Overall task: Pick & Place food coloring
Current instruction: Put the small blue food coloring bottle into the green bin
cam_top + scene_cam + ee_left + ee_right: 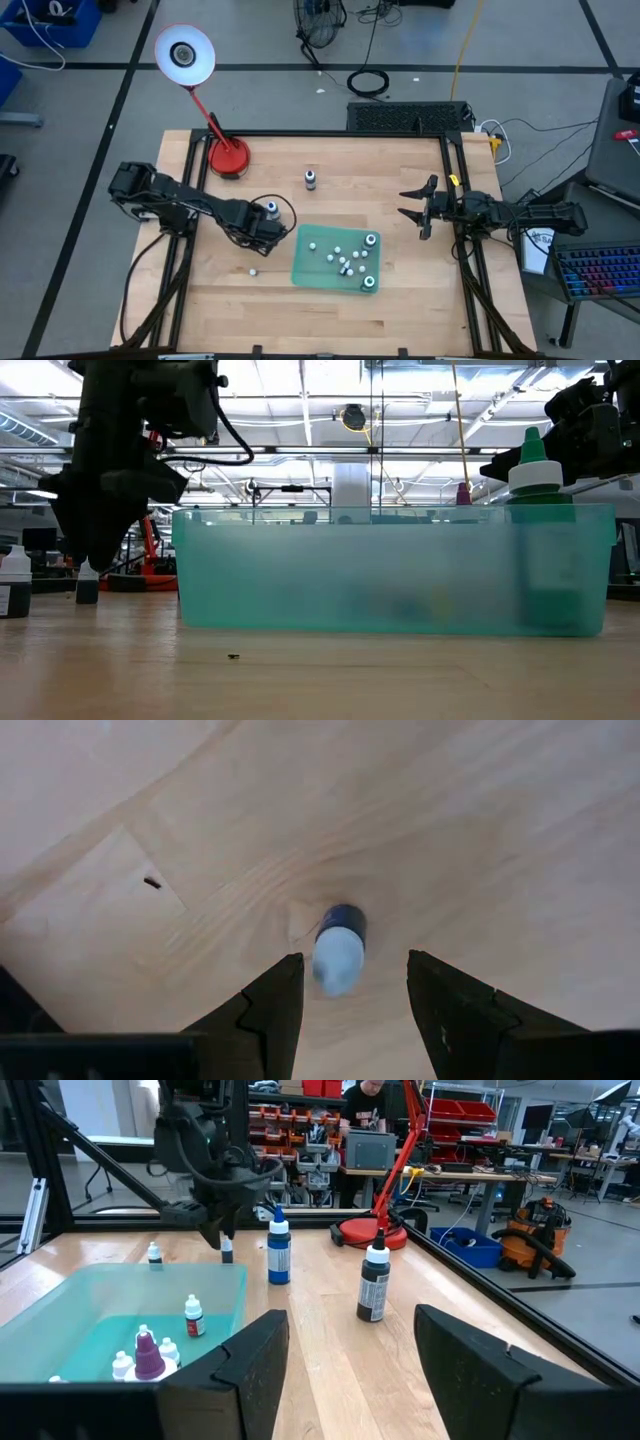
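A small food coloring bottle point(338, 952) stands on the worktop point(400, 180) just left of the green tray point(305, 268), between the left end effector's point(347, 995) parted fingers. Approach step; next, lower and clamp. The right end effector point(418, 212) waits open, far right.

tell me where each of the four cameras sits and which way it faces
High: overhead, straight down on the wooden table; both arms show, left gripper, right gripper.
Low: at tabletop height, level at the translucent green plastic tray.
Left wrist: above the tiny white-capped dark bottle, open fingers on either side of it.
Right wrist: looks across the table; open fingers.
Shared: tray in high, right wrist.
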Robot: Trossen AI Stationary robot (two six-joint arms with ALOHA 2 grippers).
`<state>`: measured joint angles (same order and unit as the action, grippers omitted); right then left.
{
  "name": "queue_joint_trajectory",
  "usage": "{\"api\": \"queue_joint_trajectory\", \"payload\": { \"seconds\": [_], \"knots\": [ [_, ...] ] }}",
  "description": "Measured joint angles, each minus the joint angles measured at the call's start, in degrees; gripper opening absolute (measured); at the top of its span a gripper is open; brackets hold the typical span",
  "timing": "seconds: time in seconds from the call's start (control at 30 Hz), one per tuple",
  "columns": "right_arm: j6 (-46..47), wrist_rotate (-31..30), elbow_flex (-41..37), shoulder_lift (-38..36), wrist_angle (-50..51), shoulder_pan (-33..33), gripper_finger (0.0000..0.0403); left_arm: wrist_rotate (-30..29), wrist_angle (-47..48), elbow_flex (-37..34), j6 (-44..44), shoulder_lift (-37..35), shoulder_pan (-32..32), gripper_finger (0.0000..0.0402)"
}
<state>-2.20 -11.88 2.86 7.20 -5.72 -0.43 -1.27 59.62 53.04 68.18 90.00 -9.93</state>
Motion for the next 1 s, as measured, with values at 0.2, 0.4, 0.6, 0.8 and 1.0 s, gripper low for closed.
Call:
{"api": "queue_joint_trajectory", "payload": {
  "seconds": [0.2,0.4,0.6,0.8,1.0],
  "knots": [
    [0.0,0.0,0.0,0.0,0.0,0.0,0.0206,-0.6,-0.1,0.0,-0.6,2.7,0.0,0.0182],
    [0.0,0.0,0.0,0.0,0.0,0.0,0.0206,-1.1,-0.1,0.0,-0.7,2.7,0.0,0.0182],
    [0.0,0.0,0.0,0.0,0.0,0.0,0.0206,-0.3,0.1,0.0,-0.9,2.7,0.0,0.0181],
    [0.0,0.0,0.0,0.0,0.0,0.0,0.0206,-0.7,0.1,0.0,-0.5,2.7,0.2,0.0181],
    [0.0,0.0,0.0,0.0,0.0,0.0,0.0206,-0.7,0.1,0.0,-0.5,2.7,0.2,0.0170]
  ]
}}
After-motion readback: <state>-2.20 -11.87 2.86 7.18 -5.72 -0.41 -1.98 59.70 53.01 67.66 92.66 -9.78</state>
